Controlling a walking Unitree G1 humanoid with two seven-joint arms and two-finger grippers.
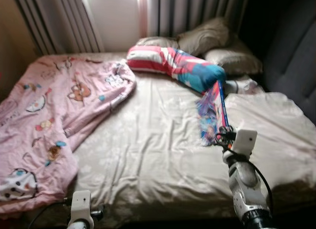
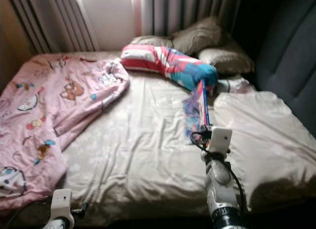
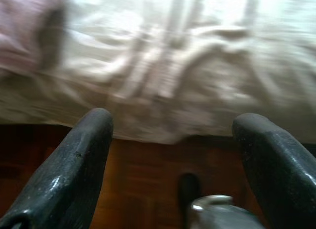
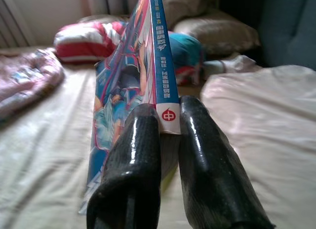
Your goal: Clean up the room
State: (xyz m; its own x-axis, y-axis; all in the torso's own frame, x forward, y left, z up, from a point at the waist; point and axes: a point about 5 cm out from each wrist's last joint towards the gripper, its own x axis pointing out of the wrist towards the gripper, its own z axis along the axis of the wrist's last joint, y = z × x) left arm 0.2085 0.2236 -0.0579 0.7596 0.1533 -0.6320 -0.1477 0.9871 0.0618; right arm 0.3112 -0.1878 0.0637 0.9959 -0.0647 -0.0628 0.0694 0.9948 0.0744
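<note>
Right gripper [image 4: 168, 140]: fingers pinching a thin colourful book [image 1: 213, 110], lifting it above the bed [image 1: 148, 155].
Left gripper [image 3: 173, 155]: fingers spread wide, hanging near the bed's edge.
Progress: pink blanket [image 1: 44, 120] lying rumpled at left; tidying barely started.

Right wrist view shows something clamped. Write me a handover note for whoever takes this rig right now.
Right hand: shut on the thin blue-spined illustrated book, gripped near its spine end and held up over the beige-sheeted bed.
Left hand: open, holding nothing, low at the foot of the bed above the dark wooden floor.
On the bed: crumpled pink cartoon-print blanket on the robot's left, red, white and blue striped bolster pillow near the head, grey-brown pillows behind it.
Done: book picked up.
Left: put the book away, straighten the blanket and pillows.
</note>
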